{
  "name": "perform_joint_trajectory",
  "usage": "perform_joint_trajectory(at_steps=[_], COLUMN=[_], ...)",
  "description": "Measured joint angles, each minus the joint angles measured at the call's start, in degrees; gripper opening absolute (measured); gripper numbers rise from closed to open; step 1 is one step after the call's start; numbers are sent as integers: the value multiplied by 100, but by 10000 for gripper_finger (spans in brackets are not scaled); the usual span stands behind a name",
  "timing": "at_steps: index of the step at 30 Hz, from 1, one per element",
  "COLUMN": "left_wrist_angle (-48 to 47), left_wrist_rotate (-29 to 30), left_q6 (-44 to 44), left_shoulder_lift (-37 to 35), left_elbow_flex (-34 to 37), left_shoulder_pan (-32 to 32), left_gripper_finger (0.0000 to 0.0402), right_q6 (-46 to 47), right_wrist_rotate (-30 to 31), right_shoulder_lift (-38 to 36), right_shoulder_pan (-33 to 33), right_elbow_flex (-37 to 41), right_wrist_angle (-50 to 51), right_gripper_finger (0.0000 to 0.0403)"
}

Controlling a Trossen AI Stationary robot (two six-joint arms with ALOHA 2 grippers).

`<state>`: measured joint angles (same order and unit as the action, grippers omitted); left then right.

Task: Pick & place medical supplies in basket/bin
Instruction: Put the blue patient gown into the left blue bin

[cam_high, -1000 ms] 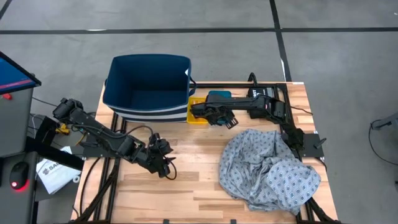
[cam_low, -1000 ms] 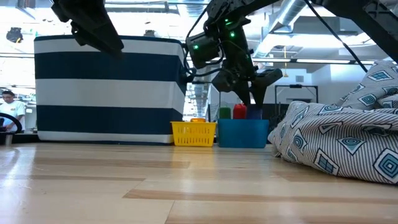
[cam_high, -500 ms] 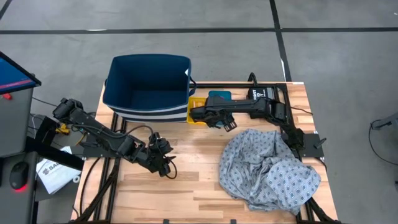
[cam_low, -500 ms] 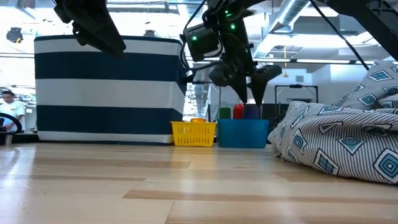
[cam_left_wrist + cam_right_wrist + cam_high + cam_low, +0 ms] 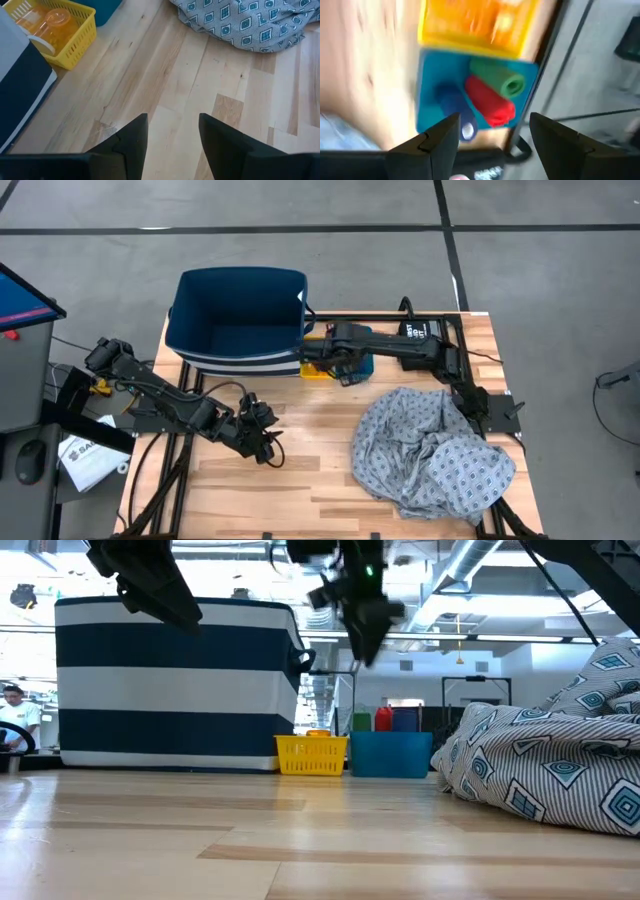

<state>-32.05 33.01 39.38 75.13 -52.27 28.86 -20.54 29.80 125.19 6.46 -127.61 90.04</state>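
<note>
Gown cloth [image 5: 432,452] lies heaped on table [image 5: 300,470], near right edge, well apart from striped basket [image 5: 238,320]. Right gripper [image 5: 338,367] hangs above teal tray [image 5: 432,117] holding rolls [image 5: 490,107], jaws spread, empty. Left gripper [image 5: 172,135] waits well above table, jaws parted. Likely next: pinch cloth at high fold, lift clear before swinging to basket.

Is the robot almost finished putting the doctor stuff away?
Mostly. Done: the orange pill bottles lie in the yellow tray, and the green, red and blue rolls sit in the teal tray. In hand: nothing; the right gripper hangs open above the trays. Left: the dotted gown lies on the table, outside the striped basket.
</note>
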Motion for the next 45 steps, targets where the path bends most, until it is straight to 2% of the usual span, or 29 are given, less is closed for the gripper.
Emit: perform_joint_trajectory(at_steps=[3,4,9,12,15,21,27,33,39,43,45], left_wrist_angle=[-54,-137,-1143,-1424,-1413,-1610,-1710,-1709,-1707,-1641,-1636], left_wrist_rotate=[-2,-34,-573,-649,-826,-953,-949,-892,-638,-600,-599], left_q6=[-5,-4,218,499,622,1102,1486,1513,1459,1131,1052], left_shoulder_lift=[0,0,2,2,2,-52,-302,-639,-1024,-1317,-1420], left_elbow_flex=[-1,0,0,0,0,0,0,0,0,0,0], left_shoulder_pan=[0,10,220,445,647,932,1156,1224,1224,1222,1222], left_gripper_finger=[168,168,168,168,168,168,168,168,168,168,168], right_q6=[746,1029,2033,2574,3158,4248,5355,6374,7241,7788,8096], right_wrist_rotate=[-648,-941,-2367,-2874,-3113,-3073,-2544,-2161,-1936,-1957,-2158], right_shoulder_lift=[-3,-103,-995,-1301,-1531,-1751,-1874,-1818,-1805,-1808,-1809], right_shoulder_pan=[10,12,32,-10,-166,-726,-1489,-2144,-2725,-3099,-3296], right_elbow_flex=[-726,-750,-205,-171,-177,-167,-125,-59,538,1136,1461], right_wrist_angle=[-16,-134,-507,-665,-641,11,-6,-9,-4,0,-1], right_gripper_finger=[235,235,235,235,235,234,234,234,234,234,234])
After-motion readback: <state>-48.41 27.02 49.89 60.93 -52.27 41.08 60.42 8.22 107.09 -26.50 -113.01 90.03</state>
